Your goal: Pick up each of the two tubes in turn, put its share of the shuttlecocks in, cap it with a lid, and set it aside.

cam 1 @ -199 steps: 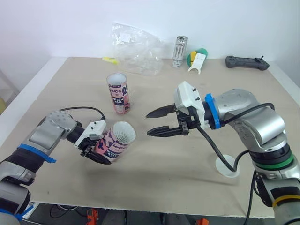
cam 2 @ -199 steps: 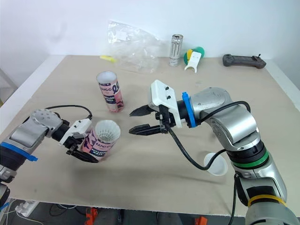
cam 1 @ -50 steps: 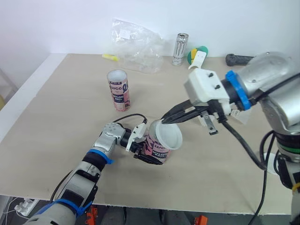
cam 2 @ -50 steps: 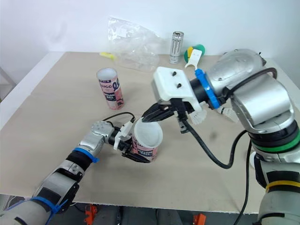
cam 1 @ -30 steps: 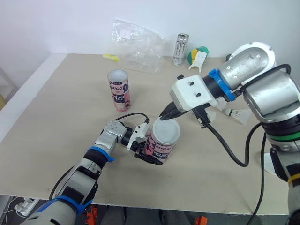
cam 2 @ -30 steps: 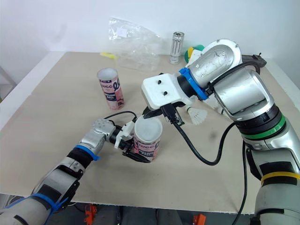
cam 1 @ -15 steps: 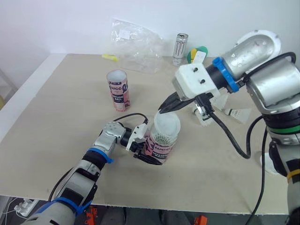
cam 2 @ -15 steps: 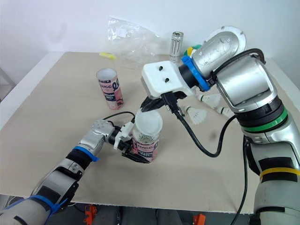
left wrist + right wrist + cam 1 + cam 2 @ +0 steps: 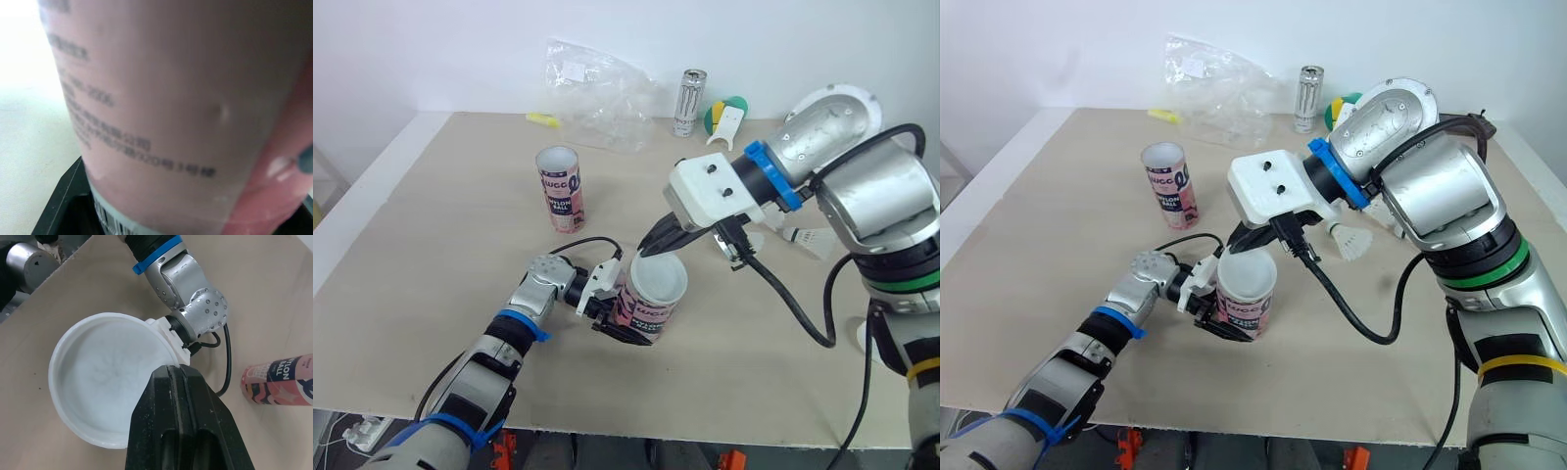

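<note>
The right gripper (image 9: 651,245) has its two black fingers pressed together on the rim of a round white plastic lid (image 9: 105,382). It pinches the lid at the far edge, so the disc hangs flat under the fingers and can be pushed down squarely. The lid lies on the mouth of a pink printed cardboard tube (image 9: 644,315), near the middle of the beige surface (image 9: 431,235); whether it is fully seated I cannot tell.

The left gripper (image 9: 610,315) clamps that tube low on its left side and leans it a little toward the right arm, probably to brace it against the capping push. A loose white shuttlecock (image 9: 811,238) lies to the right.

Farther off to the left, the second pink tube (image 9: 561,191) stands upright, its turn to come. It reads "UCC" and "NYLON BALL". The held tube shows "UCC" too, but its fine print in the left wrist view is too blurred to read. At the far edge lie a crumpled clear plastic bag (image 9: 597,93) and a silver drink can (image 9: 689,105).
</note>
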Motion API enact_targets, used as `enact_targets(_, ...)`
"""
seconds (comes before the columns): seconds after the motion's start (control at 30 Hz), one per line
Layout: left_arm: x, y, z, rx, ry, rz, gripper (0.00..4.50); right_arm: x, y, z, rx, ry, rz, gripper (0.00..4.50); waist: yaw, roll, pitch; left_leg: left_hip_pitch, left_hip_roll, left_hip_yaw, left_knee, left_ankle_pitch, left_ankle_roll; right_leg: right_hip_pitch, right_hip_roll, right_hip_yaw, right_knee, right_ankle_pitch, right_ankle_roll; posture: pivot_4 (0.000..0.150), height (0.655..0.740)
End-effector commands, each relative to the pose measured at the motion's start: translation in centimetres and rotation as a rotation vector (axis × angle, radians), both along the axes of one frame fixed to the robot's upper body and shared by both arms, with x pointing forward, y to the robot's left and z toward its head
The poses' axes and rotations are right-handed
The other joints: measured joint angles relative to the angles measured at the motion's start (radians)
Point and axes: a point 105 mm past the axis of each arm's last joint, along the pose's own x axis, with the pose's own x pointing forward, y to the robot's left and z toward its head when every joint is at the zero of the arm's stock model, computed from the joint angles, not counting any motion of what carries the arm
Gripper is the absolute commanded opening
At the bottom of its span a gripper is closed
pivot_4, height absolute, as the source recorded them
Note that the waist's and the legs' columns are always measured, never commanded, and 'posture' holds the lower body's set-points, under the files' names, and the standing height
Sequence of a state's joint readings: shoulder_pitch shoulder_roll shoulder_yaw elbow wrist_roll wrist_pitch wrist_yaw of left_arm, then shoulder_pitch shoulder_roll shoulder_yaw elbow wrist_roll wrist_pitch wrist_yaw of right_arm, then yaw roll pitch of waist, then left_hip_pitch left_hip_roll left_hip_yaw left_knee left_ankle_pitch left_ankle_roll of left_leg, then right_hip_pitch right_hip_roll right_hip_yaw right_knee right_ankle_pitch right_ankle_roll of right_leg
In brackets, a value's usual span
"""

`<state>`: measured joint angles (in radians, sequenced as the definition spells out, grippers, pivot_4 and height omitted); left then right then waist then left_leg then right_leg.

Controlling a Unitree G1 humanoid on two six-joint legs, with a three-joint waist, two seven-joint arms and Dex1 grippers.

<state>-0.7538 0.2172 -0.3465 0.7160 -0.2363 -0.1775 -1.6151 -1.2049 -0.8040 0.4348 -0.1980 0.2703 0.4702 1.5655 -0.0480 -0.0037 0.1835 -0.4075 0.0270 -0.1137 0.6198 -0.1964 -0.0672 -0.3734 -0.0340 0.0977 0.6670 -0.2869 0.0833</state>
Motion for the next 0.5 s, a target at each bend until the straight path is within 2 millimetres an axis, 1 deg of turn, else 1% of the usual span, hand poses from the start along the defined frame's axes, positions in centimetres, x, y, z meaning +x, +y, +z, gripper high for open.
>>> enact_targets(0.03, -0.6, 1.1, -2.7, 0.108, 0.07, 0.017, 2.83, -0.8, 0.0, 0.3, -0.021, -0.01, 0.041, 0.06, 0.0, 0.0, 0.0, 0.0, 0.0, 0.0, 0.0, 0.0, 0.0, 0.0, 0.0, 0.0, 0.0, 0.0, 0.0, 0.15, 0.74)
enact_targets(0.13, -0.5, 1.1, -2.7, 0.107, 0.068, 0.018, 2.83, -0.9, -0.3, 0.1, -0.038, -0.008, 0.043, 0.06, 0.0, 0.0, 0.0, 0.0, 0.0, 0.0, 0.0, 0.0, 0.0, 0.0, 0.0, 0.0, 0.0, 0.0, 0.0, 0.15, 0.74)
enact_targets(0.23, -0.5, 1.1, -2.6, 0.106, 0.068, 0.019, 2.83, -0.8, -0.7, -0.5, -0.082, -0.019, 0.038, 0.06, 0.0, 0.0, 0.0, 0.0, 0.0, 0.0, 0.0, 0.0, 0.0, 0.0, 0.0, 0.0, 0.0, 0.0, 0.0, 0.15, 0.74)
enact_targets(0.4, -0.5, 1.1, -2.5, 0.105, 0.072, 0.022, 2.83, 0.2, -1.9, -3.1, -0.193, -0.087, 0.02, 0.06, 0.0, 0.001, -0.001, 0.0, 0.0, 0.0, 0.0, 0.0, 0.0, 0.0, 0.0, 0.0, 0.0, -0.002, 0.003, 0.15, 0.74)
enact_targets(0.5, -0.5, 1.2, -2.5, 0.103, 0.075, 0.025, 2.83, 0.6, -2.1, -3.8, -0.219, -0.115, 0.016, 0.06, 0.0, 0.0, -0.003, 0.001, 0.0, 0.0, 0.0, 0.0, 0.0, 0.001, 0.0, 0.0, 0.0, -0.002, 0.003, 0.15, 0.74)
